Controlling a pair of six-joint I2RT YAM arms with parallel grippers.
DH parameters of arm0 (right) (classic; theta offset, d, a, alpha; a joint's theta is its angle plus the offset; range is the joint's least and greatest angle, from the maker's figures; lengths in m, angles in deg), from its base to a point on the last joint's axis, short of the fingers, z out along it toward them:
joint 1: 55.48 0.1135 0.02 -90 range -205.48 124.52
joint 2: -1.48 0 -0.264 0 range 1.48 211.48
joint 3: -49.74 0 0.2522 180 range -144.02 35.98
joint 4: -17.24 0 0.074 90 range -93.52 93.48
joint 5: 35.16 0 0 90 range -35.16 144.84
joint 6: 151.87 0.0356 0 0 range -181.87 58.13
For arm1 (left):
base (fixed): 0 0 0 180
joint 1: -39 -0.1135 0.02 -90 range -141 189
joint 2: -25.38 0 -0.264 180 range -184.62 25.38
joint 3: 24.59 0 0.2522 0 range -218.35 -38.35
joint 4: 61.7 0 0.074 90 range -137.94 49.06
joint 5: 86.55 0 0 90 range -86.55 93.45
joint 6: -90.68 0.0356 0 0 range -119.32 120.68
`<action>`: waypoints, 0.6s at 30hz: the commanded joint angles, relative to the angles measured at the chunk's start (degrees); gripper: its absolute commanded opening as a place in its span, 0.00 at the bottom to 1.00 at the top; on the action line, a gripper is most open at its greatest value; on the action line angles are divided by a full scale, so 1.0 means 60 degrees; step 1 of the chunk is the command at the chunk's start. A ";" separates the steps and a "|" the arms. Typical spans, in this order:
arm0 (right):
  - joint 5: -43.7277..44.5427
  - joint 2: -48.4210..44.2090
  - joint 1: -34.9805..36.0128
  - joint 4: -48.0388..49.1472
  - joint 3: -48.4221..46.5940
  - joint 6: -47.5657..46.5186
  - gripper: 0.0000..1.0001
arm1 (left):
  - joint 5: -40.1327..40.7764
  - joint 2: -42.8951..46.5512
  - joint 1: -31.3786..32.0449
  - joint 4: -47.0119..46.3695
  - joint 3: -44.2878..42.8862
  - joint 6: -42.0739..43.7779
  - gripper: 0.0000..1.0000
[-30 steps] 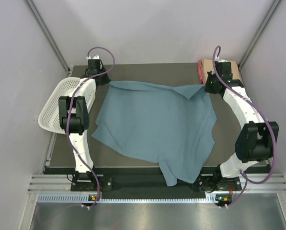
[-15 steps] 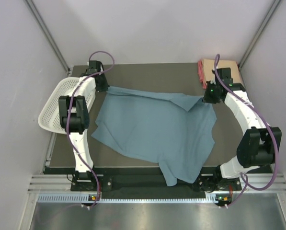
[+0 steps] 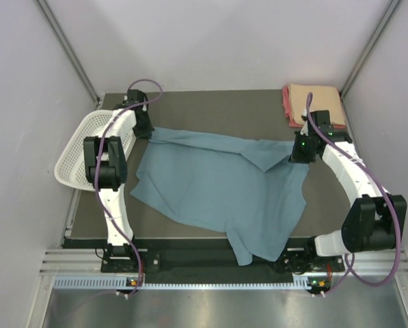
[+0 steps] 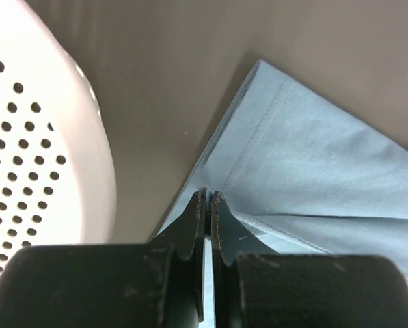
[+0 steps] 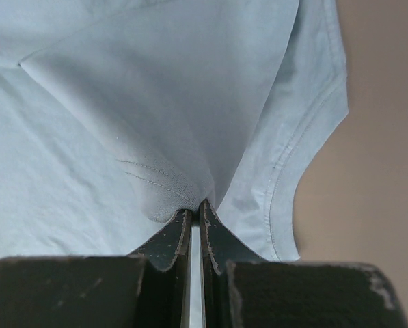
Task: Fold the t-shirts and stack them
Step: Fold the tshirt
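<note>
Left wrist view: left end effector [image 4: 208, 197] pinched closed on a hemmed corner of the large dusty blue-grey soft-cloth t-shirt [image 4: 313, 171]. Only a thin lip of fabric sits between the tips. White perforated plastic basket [image 4: 39, 157] lies just beside, at 9 o'clock of the grip.

Right wrist view: right end effector [image 5: 195, 203] likewise clamped narrow on the same shirt, on a gathered fold near a curved hem. Cloth is puckered at the tips.

Top external view: shirt spread across the middle of the dark brown worktop [image 3: 217, 102]. Its far edge is gripped at 10 o'clock and 2 o'clock, and one tail hangs over the near edge at 6 o'clock. Folded peach-tan t-shirt [image 3: 314, 98], with a pink-red folded t-shirt [image 3: 288, 106] edging it, sits in the far corner at 1 o'clock, near the right arm.

Risks, as judged:
- Left bite looks shallow, so a hard pull toward 6 o'clock could slip the corner free.
- Right grip holds a bunch rather than a clean corner, so the crease may land skewed.
- Unequal travel between the arms would twist or wrinkle the panel.
- The overhanging tail could drag or snag near the arm bases.
- Cloth swinging toward 9 o'clock might catch the basket rim.
</note>
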 commanded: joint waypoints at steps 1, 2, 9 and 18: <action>-0.0236 -0.0403 0.0098 -0.0156 0.0255 -0.0157 0.00 | 0.0264 -0.0180 -0.0111 0.0434 -0.0347 0.0157 0.00; -0.0236 -0.0417 0.0098 -0.0273 0.0299 -0.0200 0.00 | 0.0220 -0.0282 -0.0111 0.0493 -0.0391 0.0171 0.00; -0.0455 -0.0623 0.0098 -0.0302 0.1017 -0.0288 0.00 | 0.0293 -0.0473 -0.0111 0.0786 -0.0523 0.0289 0.12; -0.1043 -0.1237 0.0083 -0.1167 0.1266 -0.0025 0.02 | 0.0118 0.0638 -0.0067 0.0773 -0.0509 -0.0121 0.51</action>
